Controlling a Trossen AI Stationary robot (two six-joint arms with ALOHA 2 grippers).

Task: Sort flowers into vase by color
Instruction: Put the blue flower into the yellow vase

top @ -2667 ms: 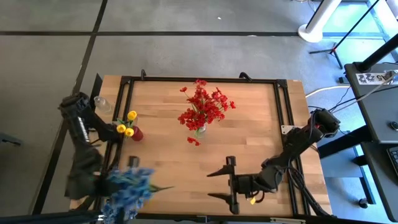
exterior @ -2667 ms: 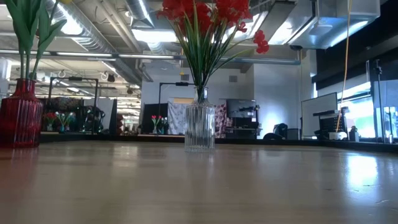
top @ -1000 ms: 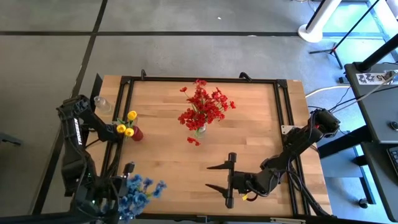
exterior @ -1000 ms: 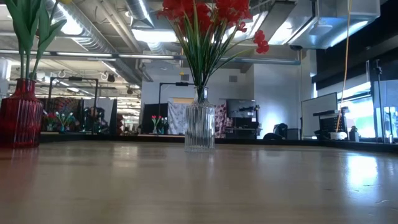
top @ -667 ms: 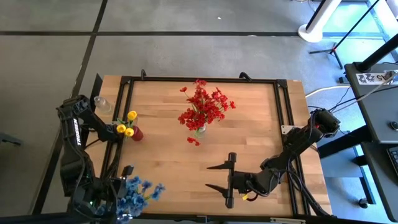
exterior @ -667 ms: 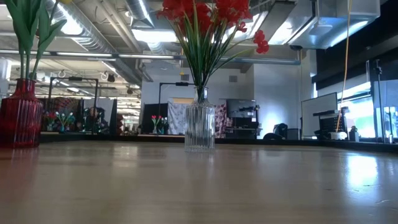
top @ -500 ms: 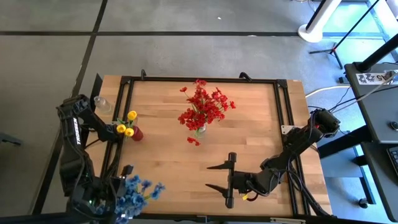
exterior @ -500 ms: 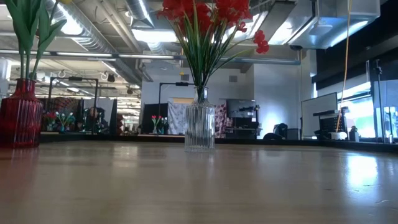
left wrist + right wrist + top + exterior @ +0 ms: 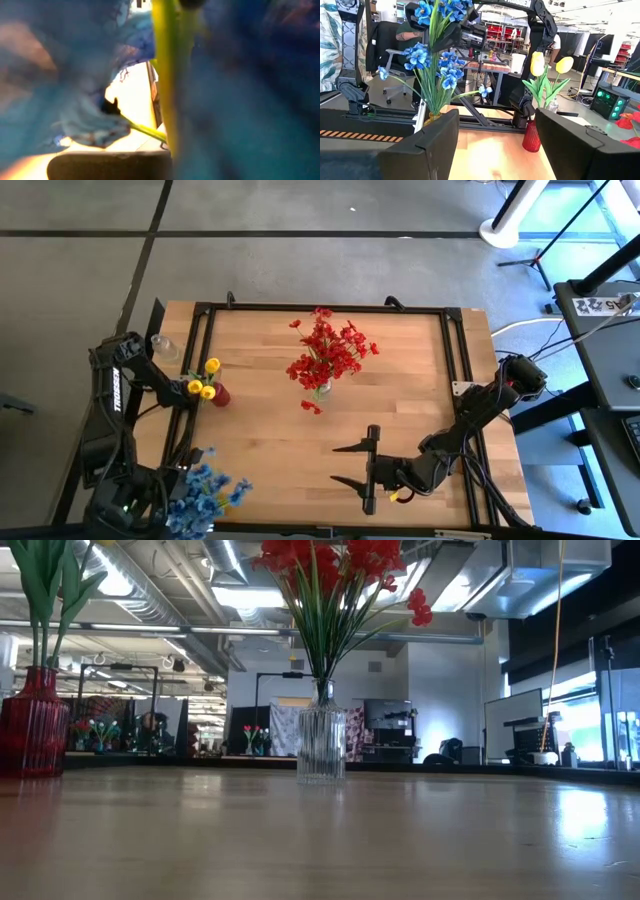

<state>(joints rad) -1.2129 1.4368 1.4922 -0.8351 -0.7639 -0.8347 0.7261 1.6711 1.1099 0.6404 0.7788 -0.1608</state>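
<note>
Table [image 9: 400,380] carries a clear vase [image 9: 321,745] at centre w/ red flowers [image 9: 330,355], and a red vase [image 9: 220,394] near the left edge w/ yellow flowers [image 9: 203,380]. Blue flowers [image 9: 205,492] hang over the near-left corner of the table, clamped in the left gripper [image 9: 175,505], fingers shut tight on the bunch; left wrist view is filled w/ blue petals and a green stem [image 9: 167,75]. Right gripper [image 9: 362,472] sits high over the near edge, right of centre, jaws spread wide, nothing between them, well apart from every flower. Its wrist view looks across at the blue bunch, upright beside the other arm.
</note>
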